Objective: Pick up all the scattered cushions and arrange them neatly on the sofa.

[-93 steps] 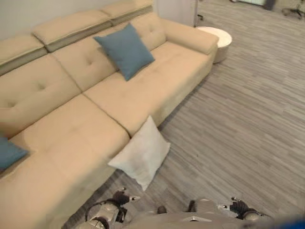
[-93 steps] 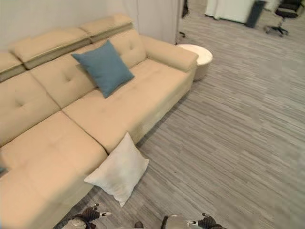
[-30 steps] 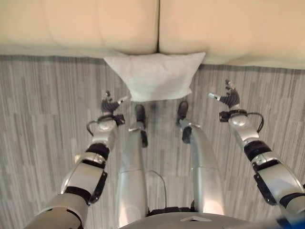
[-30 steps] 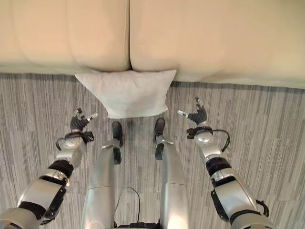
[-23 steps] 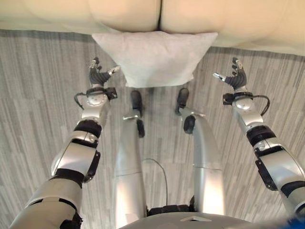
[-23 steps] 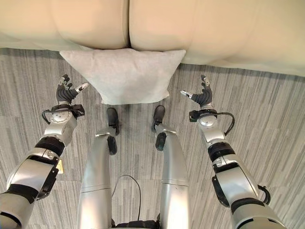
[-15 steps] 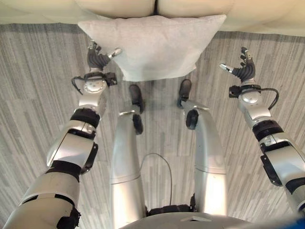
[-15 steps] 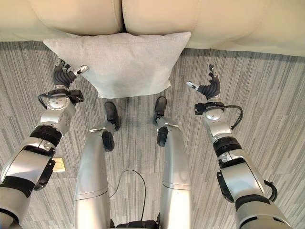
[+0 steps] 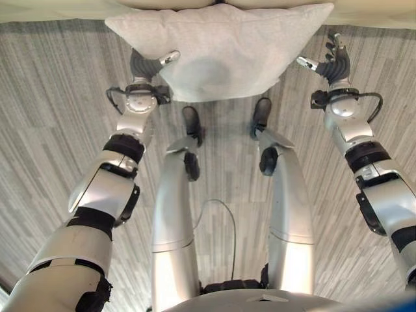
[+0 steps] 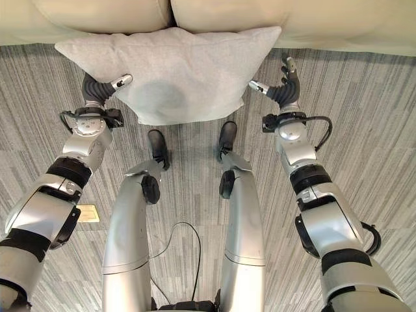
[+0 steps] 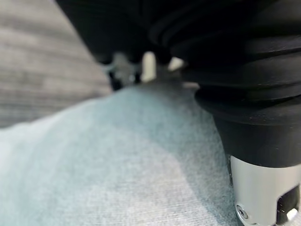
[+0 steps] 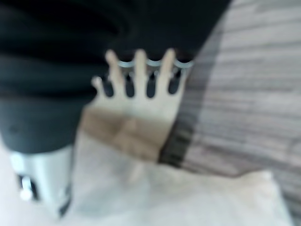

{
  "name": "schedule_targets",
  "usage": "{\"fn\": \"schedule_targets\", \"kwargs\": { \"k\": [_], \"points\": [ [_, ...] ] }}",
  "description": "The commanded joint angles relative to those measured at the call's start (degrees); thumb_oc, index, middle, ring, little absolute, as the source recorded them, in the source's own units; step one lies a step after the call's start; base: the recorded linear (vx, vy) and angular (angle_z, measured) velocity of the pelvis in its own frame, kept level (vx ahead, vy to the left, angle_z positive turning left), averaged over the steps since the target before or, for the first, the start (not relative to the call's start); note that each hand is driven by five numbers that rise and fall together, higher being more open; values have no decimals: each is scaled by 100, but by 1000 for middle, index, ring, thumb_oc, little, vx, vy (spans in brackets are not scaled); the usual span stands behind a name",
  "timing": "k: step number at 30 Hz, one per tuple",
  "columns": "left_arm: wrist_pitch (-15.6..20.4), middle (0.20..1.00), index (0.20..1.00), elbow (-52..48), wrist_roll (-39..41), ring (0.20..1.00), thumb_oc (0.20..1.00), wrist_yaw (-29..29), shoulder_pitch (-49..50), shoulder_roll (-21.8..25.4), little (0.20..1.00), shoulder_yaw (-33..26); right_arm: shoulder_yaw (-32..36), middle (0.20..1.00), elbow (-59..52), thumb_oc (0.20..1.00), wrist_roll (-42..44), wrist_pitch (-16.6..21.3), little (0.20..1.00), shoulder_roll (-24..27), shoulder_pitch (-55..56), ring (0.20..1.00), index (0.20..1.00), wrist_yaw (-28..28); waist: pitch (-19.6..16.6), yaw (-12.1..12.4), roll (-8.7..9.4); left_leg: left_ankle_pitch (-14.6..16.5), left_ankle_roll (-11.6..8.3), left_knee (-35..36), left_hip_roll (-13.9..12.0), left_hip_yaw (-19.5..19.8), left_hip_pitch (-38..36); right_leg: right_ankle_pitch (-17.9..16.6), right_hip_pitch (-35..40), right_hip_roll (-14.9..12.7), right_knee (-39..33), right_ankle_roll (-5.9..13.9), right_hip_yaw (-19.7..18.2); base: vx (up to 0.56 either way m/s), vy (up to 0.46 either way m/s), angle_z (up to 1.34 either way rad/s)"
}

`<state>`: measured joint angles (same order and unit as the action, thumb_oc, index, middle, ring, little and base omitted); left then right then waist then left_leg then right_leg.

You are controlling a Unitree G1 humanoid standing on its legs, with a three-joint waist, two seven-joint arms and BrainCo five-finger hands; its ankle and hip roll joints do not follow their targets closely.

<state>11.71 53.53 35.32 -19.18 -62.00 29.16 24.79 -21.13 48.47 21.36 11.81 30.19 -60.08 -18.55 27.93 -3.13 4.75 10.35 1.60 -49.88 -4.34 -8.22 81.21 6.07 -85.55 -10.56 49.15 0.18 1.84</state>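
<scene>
Soft, square, woven white cushion [image 10: 175, 71] leans against smooth beige sofa [image 10: 325, 19].

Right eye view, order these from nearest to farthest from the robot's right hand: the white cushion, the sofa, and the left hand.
From the right hand:
1. White cushion, right beside its thumb, toward the robot's left.
2. Sofa, just past the hand, along the view's top.
3. Left hand, across the cushion at its far edge.
</scene>
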Motion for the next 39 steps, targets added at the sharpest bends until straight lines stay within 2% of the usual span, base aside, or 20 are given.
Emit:
{"fn": "schedule_targets", "kwargs": {
  "k": [1, 8, 11, 12, 13, 14, 18, 23, 29, 30, 34, 37, 39],
  "points": [
    [250, 1000, 1000, -265, -265, 1000, 1000, -65, 223, -332, 1000, 38, -309, 1000, 129, 1000, 196, 232, 1000, -17, 385, 1000, 1000, 17, -696, -158, -448, -608, -138, 746, 130, 187, 233, 93, -70, 64, 45, 476, -207, 8, -2, 4],
    [334, 1000, 1000, -562, -246, 1000, 1000, -191, -366, -467, 1000, 297, -746, 1000, 513, 1000, 215, 107, 1000, -263, -317, 1000, 1000, 120, -611, -5, -631, -642, -145, 545, 185, 206, 487, 98, -355, 51, 343, 458, -264, 8, -12, 3],
    [385, 1000, 1000, -716, -164, 1000, 1000, -276, -425, -604, 1000, 312, -861, 1000, 412, 1000, 368, 143, 1000, -631, -510, 1000, 1000, 154, -576, 54, -687, -641, -142, 408, 204, 229, 575, 124, -433, 75, 466, 442, -256, 14, -9, 2],
    [380, 1000, 1000, -726, -164, 1000, 1000, -271, -409, -638, 1000, 325, -911, 429, 294, 429, 390, 165, 429, -712, -555, 429, 429, 177, -577, 64, -685, -639, -140, 404, 197, 227, 572, 127, -433, 78, 475, 435, -244, 0, 0, 0],
    [382, 677, 677, -736, -141, 677, 677, -266, -390, -666, 677, 319, -972, 200, 170, 200, 384, 181, 200, -769, -589, 200, 200, 197, -585, 65, -675, -639, -139, 393, 195, 224, 576, 124, -433, 82, 484, 427, -239, 0, 0, 0],
    [400, 200, 200, -776, -80, 200, 200, -267, -323, -704, 200, 261, -1003, 200, -34, 200, 397, 225, 200, -928, -599, 200, 200, 211, -612, 71, -662, -641, -141, 385, 198, 231, 567, 124, -433, 103, 491, 416, -223, 0, 0, 0],
    [441, 200, 200, -1040, -10, 200, 200, -244, -29, -798, 200, 157, -976, 200, -518, 200, 298, 291, 200, -1140, -423, 200, 200, 230, -752, 49, -614, -686, -163, 500, 181, 245, 495, 117, -382, 116, 434, 409, -163, 9, -32, -1],
    [548, 200, 200, -1641, -60, 200, 200, -180, 545, -842, 200, 1, -811, 200, -1311, 200, 46, 369, 200, -975, 90, 200, 200, 272, -967, 22, -541, -788, -205, 990, 147, 326, 52, 106, 109, 158, 95, 416, 14, -31, -41, 3],
    [559, 200, 200, -2562, -334, 200, 200, 27, 1667, -769, 200, -194, -475, 200, -2251, 200, -246, 385, 200, -667, 1158, 200, 200, 503, -1049, 9, -484, -988, -334, 1879, 49, 471, -1102, 90, 1299, 181, -592, 438, 257, -44, -51, 3],
    [558, 200, 200, -2565, -335, 200, 200, 26, 1670, -770, 200, -194, -474, 200, -2253, 200, -246, 384, 200, -667, 1160, 200, 200, 503, -1043, 10, -484, -990, -334, 1884, 49, 472, -1112, 89, 1309, 181, -597, 438, 259, -71, -48, 6],
    [575, 200, 200, -3321, -573, 200, 200, 232, 2744, -782, 200, -461, 20, 200, -3118, 200, -566, 396, 200, -461, 2307, 200, 200, 648, -1089, 18, -411, -1135, -454, 2486, -54, 559, -2149, 105, 2376, 187, -1156, 437, 445, -38, -46, 6],
    [618, 200, 200, -3611, -518, 200, 200, 371, 3445, -940, 200, -611, 344, 200, -3585, 200, -742, 466, 200, -508, 3132, 200, 200, 693, -1136, 28, -390, -1298, -550, 3023, -49, 616, -3097, 135, 3274, 221, -1612, 424, 590, 11, -54, 8],
    [606, 200, 200, -3734, -510, 200, 200, 404, 3673, -963, 200, -630, 428, 200, -3718, 200, -762, 481, 200, -544, 3394, 200, 200, 699, -1145, 34, -387, -1399, -603, 3233, -56, 626, -3442, 127, 3649, 261, -1805, 420, 642, -19, -35, 6]
  ]
}}
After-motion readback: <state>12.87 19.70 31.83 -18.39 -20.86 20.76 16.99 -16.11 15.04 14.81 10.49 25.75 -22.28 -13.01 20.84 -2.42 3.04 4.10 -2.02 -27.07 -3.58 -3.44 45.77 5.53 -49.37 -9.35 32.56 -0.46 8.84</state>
